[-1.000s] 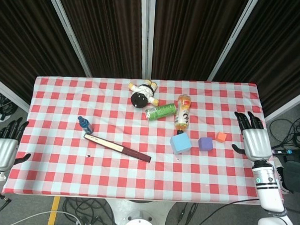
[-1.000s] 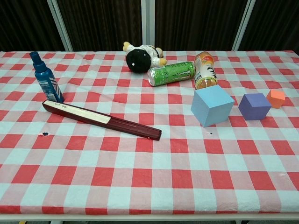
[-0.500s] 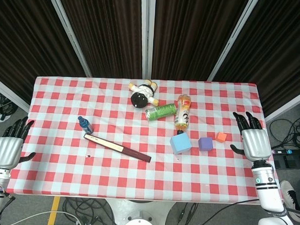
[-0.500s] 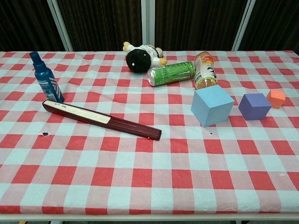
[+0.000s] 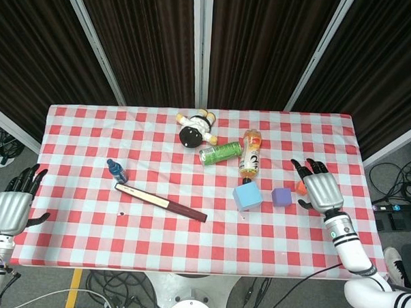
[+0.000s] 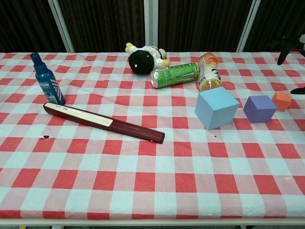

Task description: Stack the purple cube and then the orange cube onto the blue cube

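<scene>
The blue cube (image 5: pixel 247 196) (image 6: pixel 216 107) sits right of the table's middle. Beside it on the right is the smaller purple cube (image 5: pixel 281 196) (image 6: pixel 259 109), then the small orange cube (image 5: pixel 300 187) (image 6: pixel 281 100). My right hand (image 5: pixel 319 187) hovers open over the table just right of the purple cube, partly covering the orange cube in the head view; in the chest view only its dark fingertips (image 6: pixel 291 44) show at the right edge. Off the table's left edge, my left hand (image 5: pixel 12 206) hangs open and holds nothing.
A folded dark red fan (image 5: pixel 161 202) lies left of the blue cube. A blue spray bottle (image 5: pixel 116 170) stands further left. A green can (image 5: pixel 220 153), an orange drink bottle (image 5: pixel 250 153) and a plush toy (image 5: pixel 195 128) lie behind the cubes on the checked tablecloth (image 5: pixel 87 217).
My right hand has moved left from the table's right edge to just beside the purple cube, over the orange one. The left hand shifted slightly. The cubes stayed put.
</scene>
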### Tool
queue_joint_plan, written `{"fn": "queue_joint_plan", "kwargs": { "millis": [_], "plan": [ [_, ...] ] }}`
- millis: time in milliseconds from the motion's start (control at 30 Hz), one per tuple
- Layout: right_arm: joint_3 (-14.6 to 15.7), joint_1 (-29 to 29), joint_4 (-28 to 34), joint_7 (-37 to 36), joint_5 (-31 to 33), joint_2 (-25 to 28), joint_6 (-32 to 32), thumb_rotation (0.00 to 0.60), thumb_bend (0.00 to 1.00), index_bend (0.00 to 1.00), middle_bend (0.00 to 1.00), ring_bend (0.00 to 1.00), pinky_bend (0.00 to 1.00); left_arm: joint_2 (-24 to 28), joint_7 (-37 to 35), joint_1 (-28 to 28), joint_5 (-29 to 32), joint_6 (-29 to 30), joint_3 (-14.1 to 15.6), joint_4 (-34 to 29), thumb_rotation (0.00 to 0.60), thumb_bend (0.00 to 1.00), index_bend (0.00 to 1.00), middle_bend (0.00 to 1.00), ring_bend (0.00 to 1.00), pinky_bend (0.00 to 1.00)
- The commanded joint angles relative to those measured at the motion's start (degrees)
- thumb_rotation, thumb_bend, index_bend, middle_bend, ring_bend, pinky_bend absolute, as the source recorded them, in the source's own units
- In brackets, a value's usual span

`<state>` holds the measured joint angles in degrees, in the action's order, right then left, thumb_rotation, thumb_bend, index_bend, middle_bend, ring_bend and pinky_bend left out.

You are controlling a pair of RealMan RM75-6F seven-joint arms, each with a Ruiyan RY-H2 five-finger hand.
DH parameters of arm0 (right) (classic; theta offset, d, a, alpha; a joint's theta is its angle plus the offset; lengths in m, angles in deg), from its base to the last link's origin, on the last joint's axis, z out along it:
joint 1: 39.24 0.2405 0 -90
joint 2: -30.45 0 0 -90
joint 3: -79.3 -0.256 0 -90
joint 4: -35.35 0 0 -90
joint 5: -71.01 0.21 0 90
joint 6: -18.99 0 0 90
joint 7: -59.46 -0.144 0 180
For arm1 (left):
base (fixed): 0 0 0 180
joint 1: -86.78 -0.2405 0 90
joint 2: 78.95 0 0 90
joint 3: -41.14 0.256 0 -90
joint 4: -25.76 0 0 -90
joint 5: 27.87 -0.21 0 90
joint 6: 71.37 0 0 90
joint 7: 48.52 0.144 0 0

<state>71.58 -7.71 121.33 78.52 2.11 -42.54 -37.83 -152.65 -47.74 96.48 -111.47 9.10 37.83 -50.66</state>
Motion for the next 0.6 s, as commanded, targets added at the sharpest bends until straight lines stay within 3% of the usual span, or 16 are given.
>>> {"fn": "queue_joint_plan", "kwargs": {
  "millis": [33, 600],
  "plan": [
    [0.5, 2.4, -2.1, 1.6, 1.7, -1.3, 3.8, 0.6, 0.08, 0.0, 0.3, 0.11, 0.14, 0.2, -0.6, 0.1, 0.4, -0.6, 0.0, 0.1, 0.6, 0.0, 0.11, 0.09, 0.08, 0.2],
    [1.9, 6.5, -8.2, 2.6, 3.7, -7.2, 9.9, 0.6, 0.08, 0.02, 0.33, 0.12, 0.15, 0.6, -1.1, 0.8, 0.8, -2.3, 0.1, -0.2, 0.6, 0.0, 0.11, 0.09, 0.08, 0.2]
  ]
}}
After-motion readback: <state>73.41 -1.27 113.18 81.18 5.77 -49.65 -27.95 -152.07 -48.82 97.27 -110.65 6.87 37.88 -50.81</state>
